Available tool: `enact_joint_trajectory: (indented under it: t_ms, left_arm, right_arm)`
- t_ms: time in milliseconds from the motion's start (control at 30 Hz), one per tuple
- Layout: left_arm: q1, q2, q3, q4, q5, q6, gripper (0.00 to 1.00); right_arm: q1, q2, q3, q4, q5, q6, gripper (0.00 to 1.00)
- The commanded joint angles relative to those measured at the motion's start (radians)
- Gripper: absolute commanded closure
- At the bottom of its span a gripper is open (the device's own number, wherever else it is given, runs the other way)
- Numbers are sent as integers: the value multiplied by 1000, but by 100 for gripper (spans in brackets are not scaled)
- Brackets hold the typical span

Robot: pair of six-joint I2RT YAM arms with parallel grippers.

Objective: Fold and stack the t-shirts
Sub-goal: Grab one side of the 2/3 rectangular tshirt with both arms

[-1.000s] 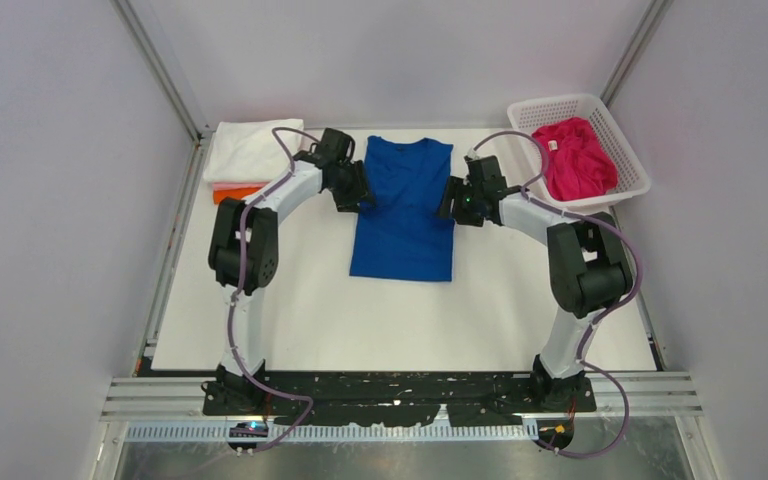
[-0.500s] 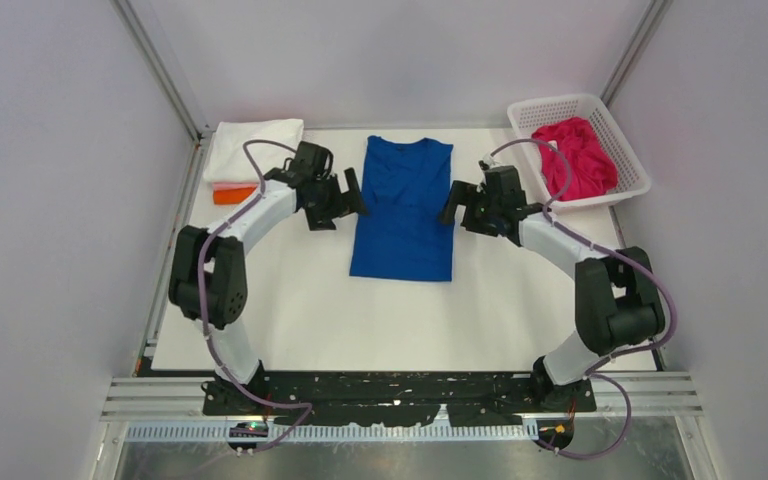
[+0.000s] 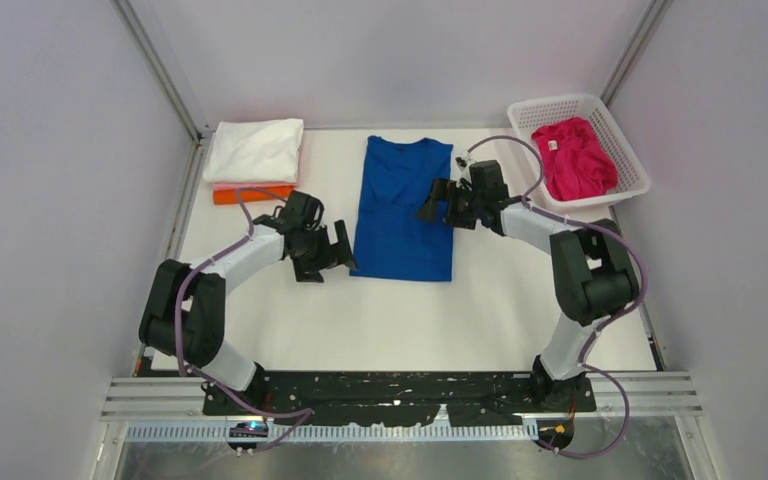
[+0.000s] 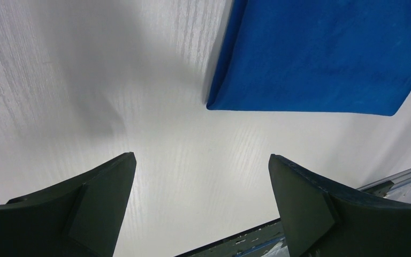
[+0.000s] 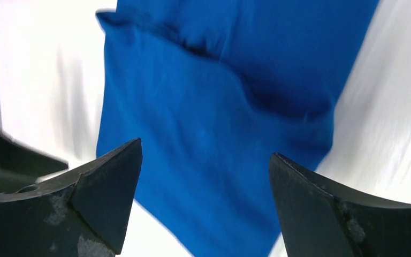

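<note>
The blue shirt (image 3: 403,210) lies flat on the bench (image 3: 380,320), centre and toward the far side, collar away from us. Its sleeves are already turned in, so it reads as one long rectangle. Our left hand (image 3: 332,258) hangs just off the shirt's near left corner with its fingers spread wide and nothing between them (the wrist view shows that corner ahead of the fingertips, clear of them). Our right hand (image 3: 438,205) is also spread and empty, and it sits over the upper right part of the cloth.

We judge the step in hand to be the next crosswise fold, near folded edge up to collar. To do it well, we should take both near corners at once, so the right hand first has to come down to the near right corner. We should pinch through every layer there (the tucked sleeve edge included), or the underside will trail. We should lift only enough to clear the bench and carry both corners away in step so the fold line stays square. Then we lay the near folded edge just short of the collar.

The finished pile waits at the far left, a white shirt (image 3: 256,150) on top and an orange shirt (image 3: 250,195) at the bottom. A magenta shirt (image 3: 578,155) sits crumpled in the basket (image 3: 570,101).
</note>
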Motion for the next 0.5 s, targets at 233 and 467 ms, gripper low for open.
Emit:
enact_joint_trajectory:
  t_ms: [233,467]
  left_arm:
    - [-9,31,41,52,47,-22,0]
    - [-28,84,60,84,48,-22,15]
  right_arm:
    - [-24,277,363,-12,94,-22,4]
    - [-25,12,125,-4,152,-60,4]
